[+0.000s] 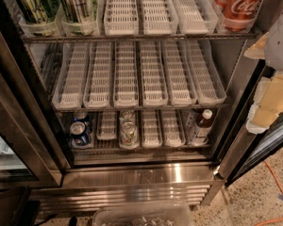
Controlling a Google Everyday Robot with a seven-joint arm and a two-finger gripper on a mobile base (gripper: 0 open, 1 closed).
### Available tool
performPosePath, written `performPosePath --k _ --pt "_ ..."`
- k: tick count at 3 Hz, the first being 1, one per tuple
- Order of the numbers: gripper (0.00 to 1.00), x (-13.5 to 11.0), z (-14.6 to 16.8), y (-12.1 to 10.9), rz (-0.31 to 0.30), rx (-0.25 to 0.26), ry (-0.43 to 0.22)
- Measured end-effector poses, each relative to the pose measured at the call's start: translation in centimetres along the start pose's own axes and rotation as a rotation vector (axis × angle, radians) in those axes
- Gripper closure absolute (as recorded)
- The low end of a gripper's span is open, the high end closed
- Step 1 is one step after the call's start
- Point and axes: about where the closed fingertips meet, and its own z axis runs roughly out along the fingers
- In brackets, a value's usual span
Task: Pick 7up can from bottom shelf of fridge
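Gripper (pixel 270 100) hangs at the right edge of view, outside the fridge (pixel 141 175) by its open door, level with the middle rack; it is wide open; 7up can (pixel 128 133) stands upright, long axis vertical, at the front of a middle lane on the bottom shelf (pixel 179 149), 1 more can just behind; it lies down and left of the gripper, well apart; 2 dark blue cans (pixel 79 131) stand left of it, a brown bottle (pixel 203 126) right; I judge the reach must drop, then swing left.

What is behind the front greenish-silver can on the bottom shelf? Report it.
A second silver-topped can stands directly behind the front 7up can; anything farther back is hidden. The grey gripper hangs outside, upper right.
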Motion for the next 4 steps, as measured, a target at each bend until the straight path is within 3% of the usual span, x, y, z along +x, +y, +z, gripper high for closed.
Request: performPosePath --k 3,4 --pt "0.0 -1.5 2.5 1.8 -0.037 -0.005 -0.055" --pt "0.0 -1.7 4.7 2.8 -0.034 -0.005 -0.087"
